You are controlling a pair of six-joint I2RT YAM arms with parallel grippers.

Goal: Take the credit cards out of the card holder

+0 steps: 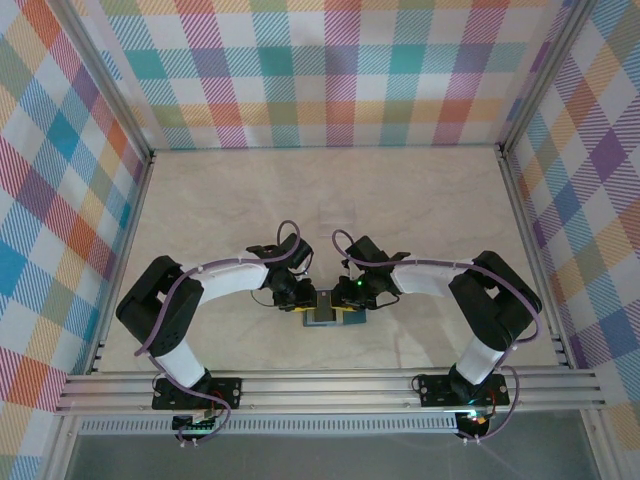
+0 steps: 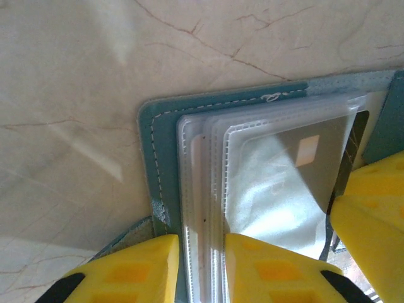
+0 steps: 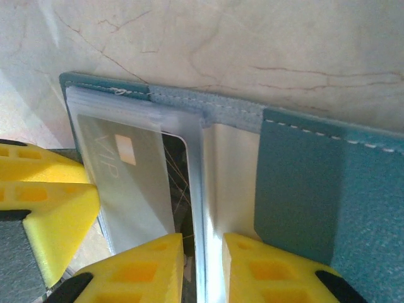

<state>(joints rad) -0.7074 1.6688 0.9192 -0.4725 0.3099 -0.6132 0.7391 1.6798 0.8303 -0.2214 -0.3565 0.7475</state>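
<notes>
The teal card holder (image 1: 325,318) lies open on the table between both arms, near the front edge. Its cover (image 2: 158,145) carries a stack of clear plastic sleeves (image 2: 208,164), and my left gripper (image 2: 202,243) is part open over that stack's edge. A grey credit card (image 3: 126,170) marked VIP, with a gold chip, sits inside a sleeve. A darker card (image 3: 175,183) lies behind it. My right gripper (image 3: 203,243) is part open over a clear sleeve's edge beside the teal inner pocket (image 3: 303,189). From above, the left gripper (image 1: 300,300) and right gripper (image 1: 352,300) almost meet.
The holder rests on a pale marble-look tabletop (image 1: 330,200) boxed in by plaid walls, with an aluminium rail (image 1: 330,385) along the near edge. A yellow finger (image 2: 372,214) of the other gripper crowds the right of the left wrist view.
</notes>
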